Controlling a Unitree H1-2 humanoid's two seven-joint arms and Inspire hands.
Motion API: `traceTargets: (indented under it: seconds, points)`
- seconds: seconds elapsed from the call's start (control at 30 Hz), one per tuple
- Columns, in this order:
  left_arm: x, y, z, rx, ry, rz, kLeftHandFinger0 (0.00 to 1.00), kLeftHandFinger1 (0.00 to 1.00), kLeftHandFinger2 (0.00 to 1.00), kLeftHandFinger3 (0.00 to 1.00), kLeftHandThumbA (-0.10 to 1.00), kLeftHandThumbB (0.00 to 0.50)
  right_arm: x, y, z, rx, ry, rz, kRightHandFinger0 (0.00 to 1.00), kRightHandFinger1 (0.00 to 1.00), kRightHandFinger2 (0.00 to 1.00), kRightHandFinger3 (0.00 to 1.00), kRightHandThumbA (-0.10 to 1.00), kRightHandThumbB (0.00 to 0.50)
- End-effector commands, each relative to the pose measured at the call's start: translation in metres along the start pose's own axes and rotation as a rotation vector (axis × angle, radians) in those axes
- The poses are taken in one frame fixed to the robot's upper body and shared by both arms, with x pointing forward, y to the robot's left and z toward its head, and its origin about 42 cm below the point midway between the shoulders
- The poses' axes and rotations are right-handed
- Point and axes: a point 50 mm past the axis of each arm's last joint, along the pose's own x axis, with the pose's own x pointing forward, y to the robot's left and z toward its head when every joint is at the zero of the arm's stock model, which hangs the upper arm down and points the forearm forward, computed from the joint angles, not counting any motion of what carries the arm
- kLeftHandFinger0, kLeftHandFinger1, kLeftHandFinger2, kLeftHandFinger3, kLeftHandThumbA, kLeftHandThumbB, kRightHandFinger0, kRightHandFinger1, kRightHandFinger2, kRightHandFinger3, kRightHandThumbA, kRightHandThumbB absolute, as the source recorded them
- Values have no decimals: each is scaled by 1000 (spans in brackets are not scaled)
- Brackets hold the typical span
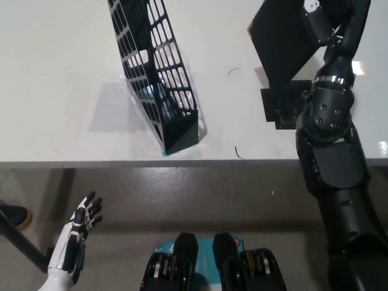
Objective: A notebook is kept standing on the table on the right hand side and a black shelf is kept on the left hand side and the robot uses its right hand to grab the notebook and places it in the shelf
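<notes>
While gripped at its upper edge by the black right robot hand (330,24), flat matte black notebook (282,39) raised, tilted at far right above the pale smooth bench (60,91). Not yet in the slatted black shelf (154,79), well left. White left robot hand (76,239) idle, splayed, near left.

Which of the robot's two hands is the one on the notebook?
The black right hand, up at the notebook above the table. The white left hand hangs open below the table edge.
</notes>
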Motion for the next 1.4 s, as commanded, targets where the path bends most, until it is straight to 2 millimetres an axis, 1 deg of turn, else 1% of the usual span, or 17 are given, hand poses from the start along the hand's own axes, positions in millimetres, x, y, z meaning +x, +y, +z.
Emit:
traceTargets:
  seconds: [0.0, 0.17, 0.27, 0.33, 0.47, 0.57, 0.63, 0.73, 0.8, 0.87, 0.93, 0.97, 1.07, 1.13, 1.23, 1.33, 1.37]
  points:
    - [11, 13, 16, 52, -74, -8, 1000, 1000, 1000, 1000, 1000, 108, 3, 63, 222, 63, -673, 116, 0, 226, 674, 724, -100, 120]
    - [11, 13, 17, 52, -68, -5, 1000, 1000, 1000, 1000, 1000, 108, -17, 80, 242, 100, -724, 163, 0, 169, 627, 768, -100, 135]
    - [11, 12, 16, 46, -65, -7, 1000, 1000, 1000, 1000, 1000, 111, -23, 88, 252, 107, -736, 170, 0, 144, 602, 751, -100, 136]
    - [11, 13, 16, 52, -65, -7, 1000, 1000, 1000, 1000, 1000, 110, -26, 93, 258, 149, -730, 184, 0, 147, 597, 749, -100, 139]
    - [11, 12, 17, 55, -65, -4, 1000, 1000, 1000, 1000, 1000, 107, -30, 103, 270, 142, -743, 182, 0, 157, 604, 745, -100, 123]
    - [11, 12, 18, 50, -70, -10, 1000, 1000, 1000, 1000, 1000, 96, -31, 108, 271, 151, -725, 193, 0, 150, 605, 754, -100, 115]
    - [12, 12, 19, 50, -69, -11, 1000, 1000, 1000, 1000, 1000, 108, -31, 111, 269, 166, -701, 204, 0, 145, 601, 758, -100, 118]
    - [12, 12, 18, 51, -68, -16, 1000, 1000, 1000, 1000, 1000, 109, -31, 116, 263, 147, -680, 211, 0, 143, 602, 754, -100, 125]
    - [12, 11, 18, 63, -68, -19, 1000, 1000, 1000, 1000, 1000, 100, -27, 120, 252, 117, -646, 217, 0, 137, 602, 749, -100, 123]
    - [10, 11, 18, 65, -67, -20, 1000, 1000, 1000, 1000, 1000, 99, -22, 124, 241, 103, -617, 216, 0, 127, 591, 736, -100, 137]
    - [10, 10, 18, 63, -67, -23, 1000, 1000, 1000, 1000, 1000, 101, -18, 125, 233, 91, -594, 211, 0, 126, 590, 728, -100, 135]
    - [12, 10, 18, 60, -66, -27, 1000, 1000, 1000, 1000, 1000, 113, -15, 125, 226, 92, -565, 212, 0, 127, 590, 729, -100, 134]
    - [13, 8, 19, 66, -69, -30, 1000, 1000, 1000, 1000, 1000, 110, -8, 126, 211, 59, -533, 202, 0, 147, 639, 787, -100, 122]
    - [12, 8, 19, 59, -67, -33, 1000, 1000, 1000, 1000, 1000, 102, -6, 128, 204, 39, -512, 205, 0, 148, 642, 789, -100, 119]
    - [12, 7, 18, 40, -68, -27, 1000, 1000, 1000, 1000, 1000, 120, -5, 132, 190, 19, -472, 202, 0, 146, 635, 773, -100, 123]
    - [12, 5, 18, 50, -69, -35, 1000, 1000, 1000, 1000, 1000, 123, -6, 136, 179, 12, -442, 201, 0, 147, 635, 773, -100, 124]
    - [13, 5, 16, 49, -71, -42, 1000, 1000, 1000, 1000, 1000, 111, -6, 138, 174, 18, -419, 202, 0, 149, 637, 773, -100, 123]
